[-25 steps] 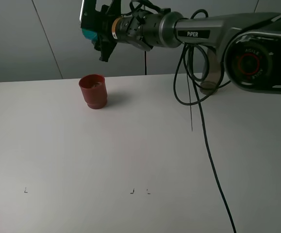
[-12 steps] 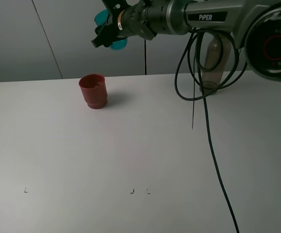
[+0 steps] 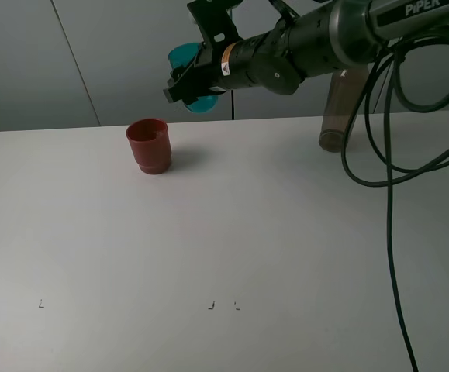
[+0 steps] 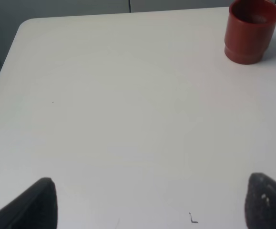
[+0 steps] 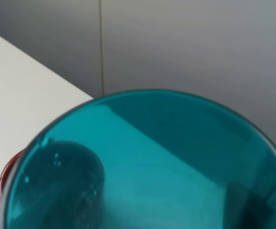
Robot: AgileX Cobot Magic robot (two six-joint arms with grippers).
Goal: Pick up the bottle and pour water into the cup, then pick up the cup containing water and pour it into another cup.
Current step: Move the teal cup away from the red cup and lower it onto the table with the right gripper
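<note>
- White tabletop [image 3: 232, 248] fills the exterior high view, with a grey panelled wall [image 3: 53, 62] behind it; small dark pencil-like marks [image 3: 211, 306] sit near the front edge.
- From the left wrist view, the left gripper [image 4: 147, 205] shows only its two dark fingertips [image 4: 37, 202] at the frame's corners, set wide apart with nothing between them, over bare table.
- A black cable [image 3: 391, 232] hangs from the right arm and trails down across the table toward 5 o'clock.
- The red cup [image 3: 148, 145] stands upright at about 11 o'clock on the table, alone; in the left wrist view it [image 4: 250, 29] shows its stepped narrower base.
- The right gripper [image 3: 197, 74] reaches across from the right, raised above the table, clamped on the teal tumbler [image 3: 193, 77], which is tilted and sits above and toward 1 o'clock of the red cup, not touching it.
- In the right wrist view the tumbler [image 5: 142, 167] fills most of the frame, a sliver of the red cup's rim [image 5: 4, 176] visible beside it.
- The smoky bottle [image 3: 339, 108] stands at the far right of the table near the wall, partly hidden by the arm.
</note>
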